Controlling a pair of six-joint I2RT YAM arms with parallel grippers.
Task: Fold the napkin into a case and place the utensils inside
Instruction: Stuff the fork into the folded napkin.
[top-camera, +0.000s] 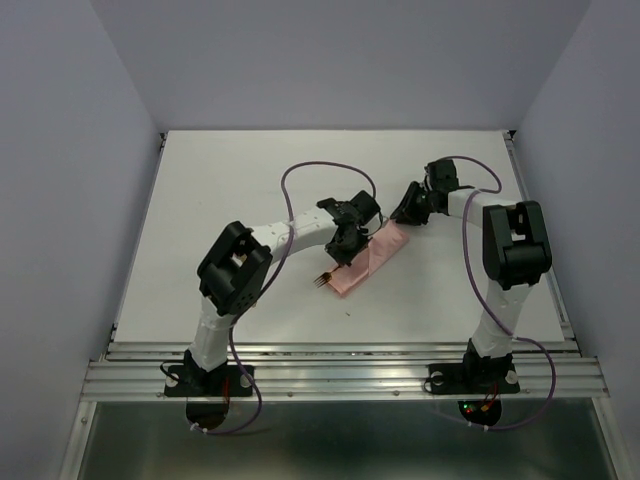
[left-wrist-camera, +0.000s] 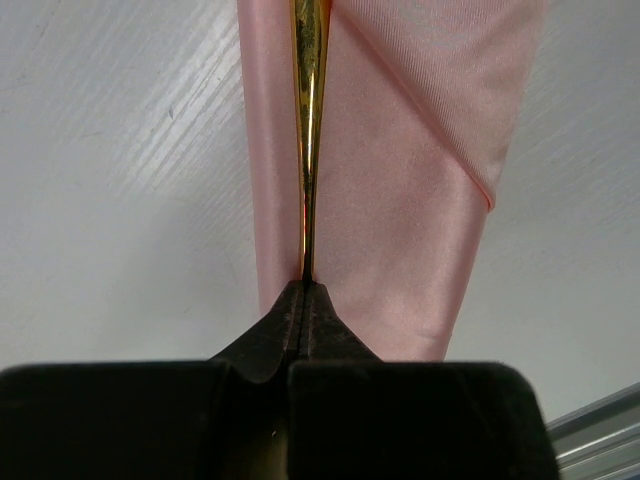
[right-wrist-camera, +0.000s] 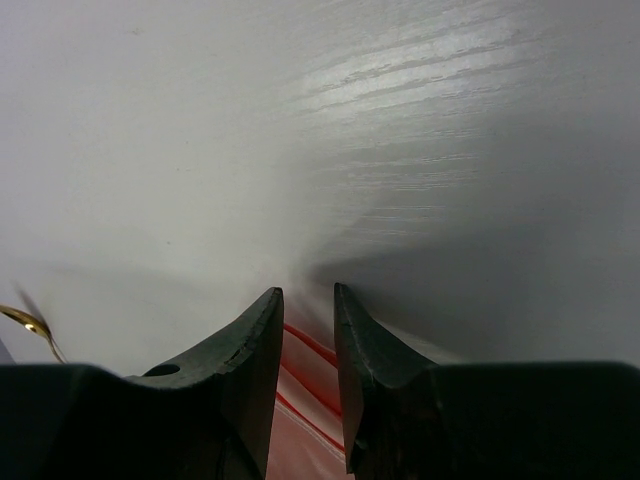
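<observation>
The case (left-wrist-camera: 400, 250), a narrow pink folded strip, lies diagonally at mid-table (top-camera: 200, 200), between the two arms. L gripper (left-wrist-camera: 305, 288) is clamped tight on the thin handle of a gold utensil (left-wrist-camera: 308, 120), which runs edge-on along the case, close to its long fold. We cannot tell from these views whether its far end is inside the pocket. R gripper (right-wrist-camera: 308, 300) sits at the case's far end w/ jaws part-way apart and pink cloth showing in the gap. We cannot tell whether it pins the cloth or only hovers over it. A gold tined head (top-camera: 322, 280) shows just off the case's near-left end; whether it belongs to the held piece is unclear. Handling notes, as judgement: the utensil is rigid, light and polished, so prob. slippery in the pads. Take it on the handle, flat faces to the pads, not on the head. The cloth is thin, soft and slightly glossy, and will likely slide on the table or unfold if dragged. We advise holding it at a folded edge near the pocket mouth w/ min. pull, and feeding the utensil in along the case's long axis.
</observation>
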